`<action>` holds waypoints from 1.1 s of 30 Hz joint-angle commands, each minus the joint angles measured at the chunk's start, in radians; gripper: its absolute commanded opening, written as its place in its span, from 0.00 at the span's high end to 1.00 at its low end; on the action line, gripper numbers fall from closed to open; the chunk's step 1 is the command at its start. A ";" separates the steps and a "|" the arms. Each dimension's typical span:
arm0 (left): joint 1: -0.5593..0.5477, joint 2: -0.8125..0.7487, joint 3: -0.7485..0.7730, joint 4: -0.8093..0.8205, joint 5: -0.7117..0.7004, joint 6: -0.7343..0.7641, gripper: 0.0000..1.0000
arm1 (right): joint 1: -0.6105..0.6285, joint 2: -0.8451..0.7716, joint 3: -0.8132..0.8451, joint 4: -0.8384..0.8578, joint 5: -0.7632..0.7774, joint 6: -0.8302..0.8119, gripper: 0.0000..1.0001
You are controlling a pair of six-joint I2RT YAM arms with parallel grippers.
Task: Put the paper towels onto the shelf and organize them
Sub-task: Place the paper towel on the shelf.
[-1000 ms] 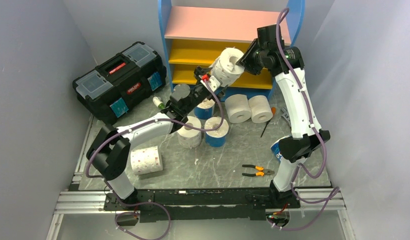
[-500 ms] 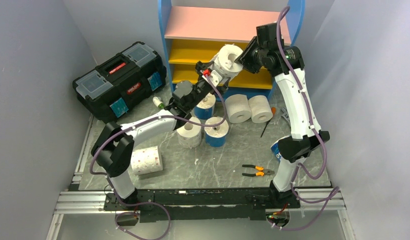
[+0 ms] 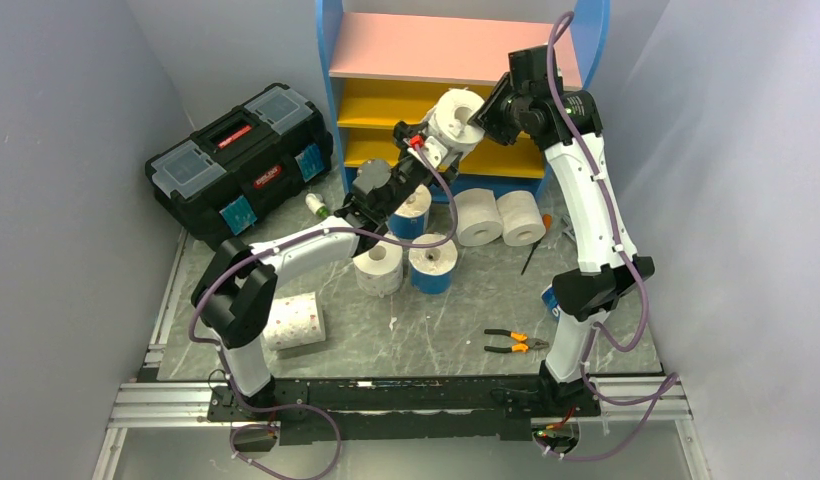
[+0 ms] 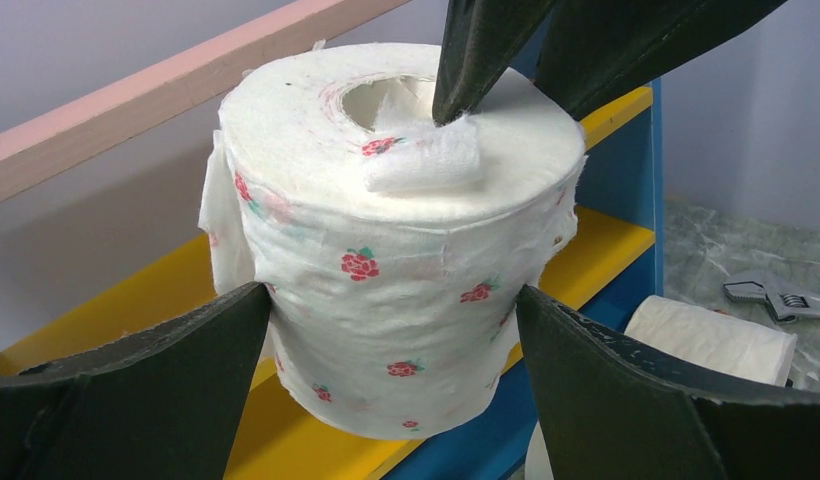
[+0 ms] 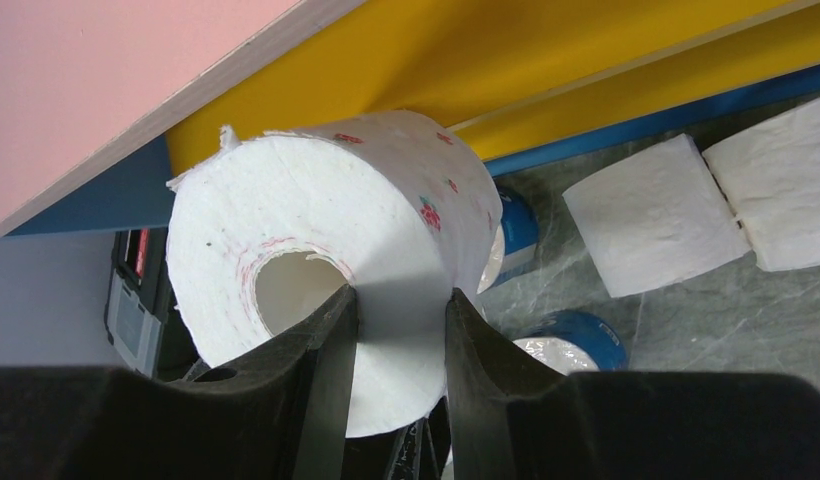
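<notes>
At the far edge of the table [image 3: 436,330], in the middle: the shelf [image 3: 456,48]. Left of it, set at an angle: a toolbox [image 3: 241,160]. Held up in front of the shelf's lower boards: a raised roll [image 3: 454,118], wall pinched from the right by the right end effector [image 3: 473,115], one finger inside the core. Beneath it: the left end effector [image 3: 431,140], fingers spread to either side. Just before the shelf: two rolls lying side by side [image 3: 476,215]. Left of those and nearer: three upright rolls [image 3: 433,262], clustered. Beside the left arm: another roll on its side [image 3: 293,320]. Near the right arm's base, to its left: pliers [image 3: 514,342].
</notes>
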 commanded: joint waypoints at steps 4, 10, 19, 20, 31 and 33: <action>-0.007 0.014 0.062 0.047 0.007 -0.026 0.01 | 0.004 -0.017 0.031 0.074 -0.061 -0.008 0.83; -0.006 0.022 0.077 0.040 0.007 -0.042 0.01 | 0.000 -0.005 0.032 0.085 -0.096 -0.009 0.77; -0.006 0.031 0.072 0.043 0.007 -0.064 0.01 | -0.002 -0.012 0.004 0.096 -0.104 -0.017 0.63; -0.006 0.032 0.072 0.045 0.007 -0.065 0.01 | -0.003 -0.012 -0.001 0.098 -0.107 -0.017 0.62; -0.006 0.040 0.082 0.045 -0.027 -0.064 0.01 | -0.010 -0.018 -0.016 0.126 -0.135 -0.032 0.47; -0.007 0.040 0.084 0.048 -0.026 -0.064 0.01 | -0.012 -0.017 -0.014 0.129 -0.142 -0.033 0.47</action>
